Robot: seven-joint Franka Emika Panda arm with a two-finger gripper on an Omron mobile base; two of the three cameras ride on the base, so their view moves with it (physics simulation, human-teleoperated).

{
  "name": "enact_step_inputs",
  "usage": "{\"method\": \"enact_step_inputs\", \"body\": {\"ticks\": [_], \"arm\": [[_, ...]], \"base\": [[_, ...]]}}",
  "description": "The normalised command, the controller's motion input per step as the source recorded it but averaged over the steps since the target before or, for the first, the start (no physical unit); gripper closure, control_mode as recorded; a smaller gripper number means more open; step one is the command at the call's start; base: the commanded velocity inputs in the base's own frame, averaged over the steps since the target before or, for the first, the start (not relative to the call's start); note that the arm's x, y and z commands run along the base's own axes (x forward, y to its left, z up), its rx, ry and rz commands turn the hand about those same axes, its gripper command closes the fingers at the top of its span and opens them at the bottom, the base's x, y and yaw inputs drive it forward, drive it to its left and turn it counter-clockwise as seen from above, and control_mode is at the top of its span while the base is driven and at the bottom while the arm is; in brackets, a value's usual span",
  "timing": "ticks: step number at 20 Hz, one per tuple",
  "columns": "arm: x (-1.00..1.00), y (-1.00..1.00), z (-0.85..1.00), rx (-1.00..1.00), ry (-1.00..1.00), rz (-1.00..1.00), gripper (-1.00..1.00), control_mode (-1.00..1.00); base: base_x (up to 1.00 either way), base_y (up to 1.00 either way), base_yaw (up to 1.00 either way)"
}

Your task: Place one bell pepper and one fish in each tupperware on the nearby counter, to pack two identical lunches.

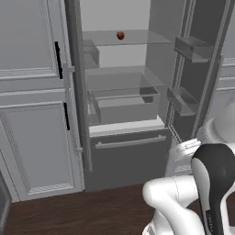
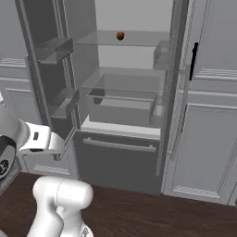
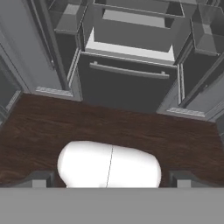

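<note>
on the left stand tall grey cabinet doors point(image 1: 32, 92) with black handles; next to them the open fridge point(image 1: 124, 82), its doors swung wide. a darker red bell pepper point(image 1: 120, 35) sits alone on the far top glass shelf point(image 1: 137, 39), toward the middle. lower down is a clear drawer point(image 1: 124, 103), then the freezer drawer front point(image 1: 131, 151). the gripper point(image 3: 109, 178) hangs low over the dark wood floor point(image 3: 131, 135), fingers spread wide apart, holding nothing, well apart from the pepper. judging from this, the step is fetching that pepper: raise the hand high, go in level above the shelf, keep clear of the door bins point(image 1: 193, 48) on the right, and close gently around the round fruit so it does not roll away
</note>
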Motion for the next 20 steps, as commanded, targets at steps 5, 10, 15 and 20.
{"method": "enact_step_inputs", "body": {"ticks": [5, 10, 15, 20], "arm": [[0.0, 0.0, 0.0, 0.0, 0.0, 0.0, -1.0, 1.0], [0.0, 0.0, 0.0, 0.0, 0.0, 0.0, -1.0, 1.0], [0.0, 0.0, 0.0, 0.0, 0.0, 0.0, -1.0, 1.0], [0.0, 0.0, 0.0, 0.0, 0.0, 0.0, -1.0, 1.0]], "base": [[0.04, -0.35, -0.16], [0.59, 0.0, -0.01], [0.99, -0.15, 0.0], [0.97, -0.07, 0.0]]}}
